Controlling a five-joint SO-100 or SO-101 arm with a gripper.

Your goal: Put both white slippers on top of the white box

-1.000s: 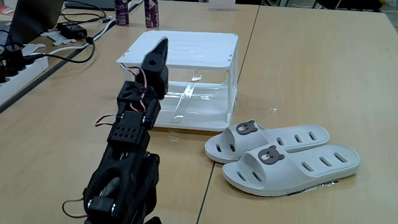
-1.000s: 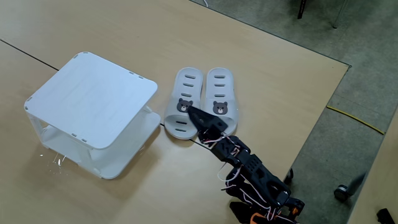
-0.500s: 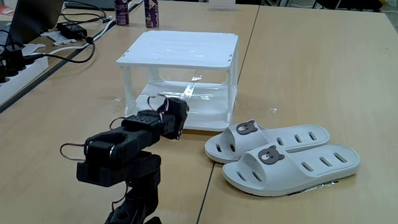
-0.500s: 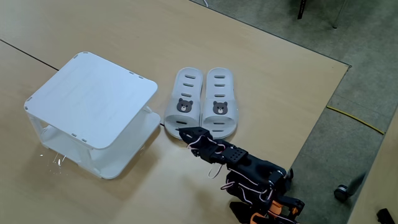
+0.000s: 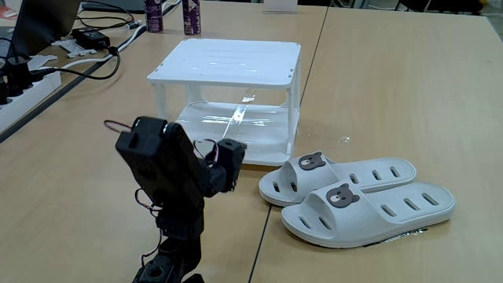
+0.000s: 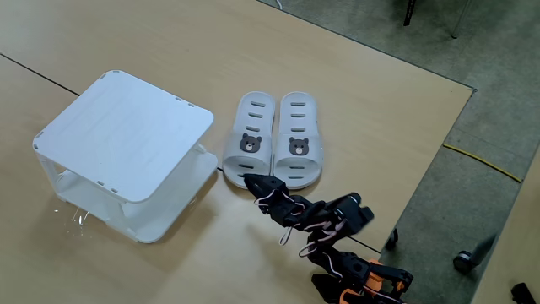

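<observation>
The two white slippers lie side by side on the wooden table, bear badges up: one [image 5: 339, 176] [image 6: 249, 139] nearer the box, the other [image 5: 369, 209] [image 6: 297, 139] beside it. The white box [image 5: 229, 58] [image 6: 122, 135] stands upright to their left in both fixed views, its smooth top bare. My gripper [image 5: 233, 149] [image 6: 251, 180] hangs low over the table just short of the toe end of the nearer slipper, between box and slippers. Its jaws look shut with nothing in them. The black arm [image 5: 161, 169] [image 6: 325, 221] is folded back behind it.
A power strip [image 5: 20, 90], cables [image 5: 86, 67] and an adapter [image 5: 93, 37] lie at the table's far left. Two dark bottles [image 5: 191, 16] stand behind the box. The table edge [image 6: 434, 165] runs close to the arm's base, with grey floor and a yellow cable [image 6: 485, 160] beyond.
The arm has folded down from a raised pose in front of the box; its elbow has swung up and back, and the gripper has dropped low near the slipper toes.
</observation>
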